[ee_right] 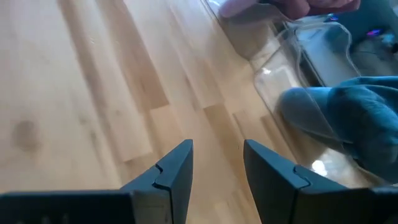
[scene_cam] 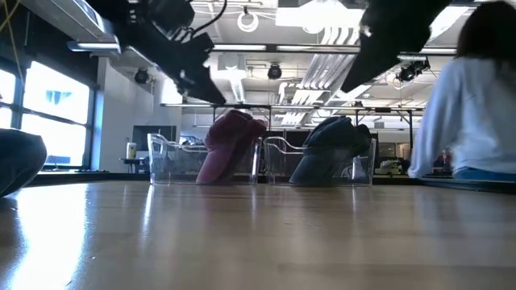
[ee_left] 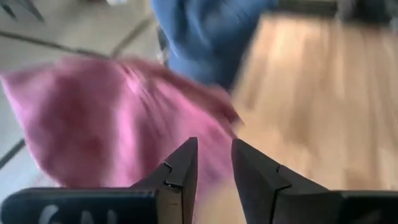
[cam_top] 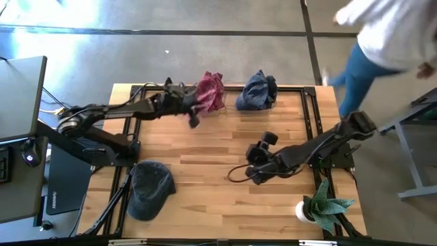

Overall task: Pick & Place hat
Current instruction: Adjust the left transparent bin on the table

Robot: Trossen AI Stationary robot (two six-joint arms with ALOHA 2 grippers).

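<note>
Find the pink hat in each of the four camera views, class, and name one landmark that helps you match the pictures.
High view: pink hat at the table's far edge, beside the left gripper.
Low view: left of centre, in a clear bin.
Left wrist view: fills the left half.
Right wrist view: only a pink sliver at the top edge.
Shared landmark: the blue hat next to it.

person (cam_top: 382, 34) cropped, pink hat (ee_left: 112, 124) blurred

Two dark, matte, six-joint arms; black angular wedge-shaped jaws; black cable looped beside right arm (cam_top: 321, 147); white lettering on left arm's (cam_top: 109, 113) wrist housing.
</note>
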